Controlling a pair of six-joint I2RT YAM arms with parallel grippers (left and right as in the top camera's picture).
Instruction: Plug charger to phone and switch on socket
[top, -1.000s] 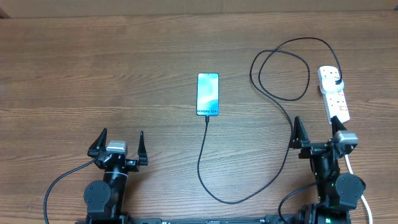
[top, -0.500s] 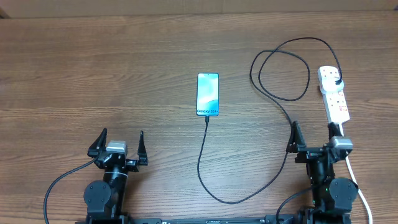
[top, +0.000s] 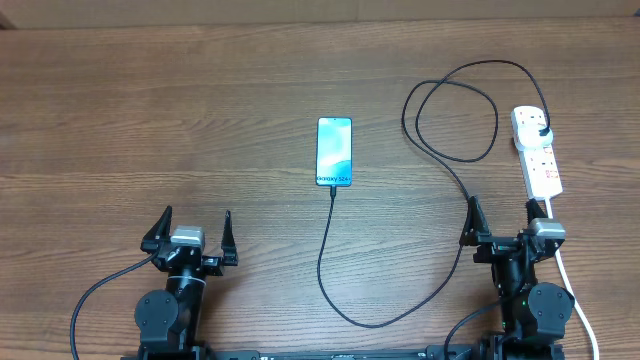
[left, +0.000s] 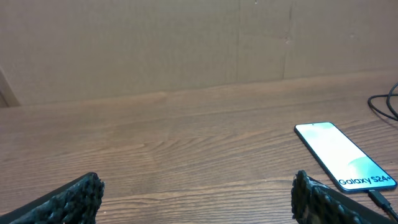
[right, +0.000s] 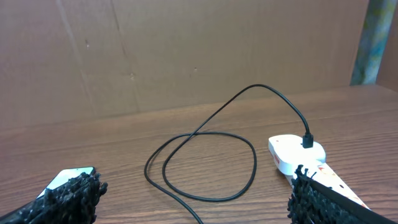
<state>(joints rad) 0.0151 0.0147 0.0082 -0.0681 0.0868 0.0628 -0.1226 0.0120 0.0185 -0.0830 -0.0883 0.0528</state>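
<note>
The phone (top: 335, 151) lies at the table's middle with its light blue screen lit; it also shows in the left wrist view (left: 344, 163) and partly in the right wrist view (right: 69, 177). The black charger cable (top: 437, 150) runs from the phone's near end in a loop along the table to a white plug seated in the white socket strip (top: 537, 150), which also shows in the right wrist view (right: 292, 152). My left gripper (top: 189, 234) is open and empty at the near left. My right gripper (top: 505, 228) is open and empty just in front of the strip.
The strip's thick white cord (top: 575, 300) runs down past my right arm. A brown cardboard wall (left: 186, 43) stands behind the table's far edge.
My right gripper has drawn back a little toward the near edge, away from the socket strip. The left arm, phone and cable have not moved.
</note>
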